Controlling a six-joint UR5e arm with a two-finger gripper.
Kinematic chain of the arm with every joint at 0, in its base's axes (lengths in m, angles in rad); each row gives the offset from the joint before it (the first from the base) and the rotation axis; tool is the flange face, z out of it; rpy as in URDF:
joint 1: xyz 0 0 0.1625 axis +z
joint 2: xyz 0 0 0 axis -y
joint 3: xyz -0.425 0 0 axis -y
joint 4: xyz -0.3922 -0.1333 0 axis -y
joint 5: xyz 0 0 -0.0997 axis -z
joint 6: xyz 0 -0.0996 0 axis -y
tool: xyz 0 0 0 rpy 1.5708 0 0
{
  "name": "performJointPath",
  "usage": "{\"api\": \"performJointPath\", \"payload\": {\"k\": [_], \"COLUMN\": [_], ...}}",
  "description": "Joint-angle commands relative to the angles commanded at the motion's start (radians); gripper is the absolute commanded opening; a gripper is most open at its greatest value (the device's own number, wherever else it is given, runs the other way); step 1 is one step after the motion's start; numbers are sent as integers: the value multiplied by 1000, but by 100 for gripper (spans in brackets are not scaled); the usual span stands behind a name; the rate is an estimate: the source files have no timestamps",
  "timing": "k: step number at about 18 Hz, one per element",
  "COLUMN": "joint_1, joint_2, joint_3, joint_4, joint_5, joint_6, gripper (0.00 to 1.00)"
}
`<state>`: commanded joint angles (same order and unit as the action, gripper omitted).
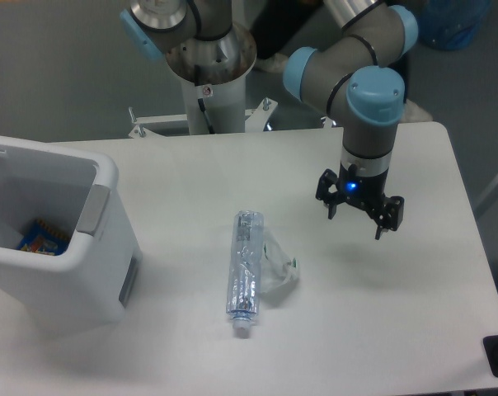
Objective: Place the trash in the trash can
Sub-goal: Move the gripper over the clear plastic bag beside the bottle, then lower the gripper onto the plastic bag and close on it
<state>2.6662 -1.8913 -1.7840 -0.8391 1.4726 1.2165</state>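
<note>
1. The claw (358, 216) hangs right of centre in the frame, its two dark fingers spread wide apart and pointing down at the desk (381, 330); it is released, grasps nothing and touches nothing, and a blue light glows on its body.
2. The crinkled plastic bottle (244, 271) lies flat on the desk to the lower left of the claw, well apart from it, with its white cap toward the bottom edge of the frame.
3. The crumpled clear wrapper (279, 266) lies against the bottle's right side, between bottle and claw but still clear of the claw.
4. The trash can (63, 239) stands at the left edge of the frame, far from the claw: white smooth plastic, rectangular, with a thick rounded rim and a grey panel on its right wall.
5. A colourful packet (43, 238) shows inside it.
6. The desk is plain white with rounded corners.
</note>
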Motion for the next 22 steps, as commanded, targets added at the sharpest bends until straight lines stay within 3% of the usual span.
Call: {"api": "performJointPath", "payload": {"k": [5, 11, 15, 22], "joint_1": [-55, -97, -106, -161], "joint_2": [-52, -57, -71, -190], "joint_3": [-9, -12, 24, 153], "joint_4": [-6, -8, -8, -6], "joint_5": [8, -1, -23, -22], "joint_6": [-72, -130, -205, -359], "gripper": [100, 100, 100, 100]}}
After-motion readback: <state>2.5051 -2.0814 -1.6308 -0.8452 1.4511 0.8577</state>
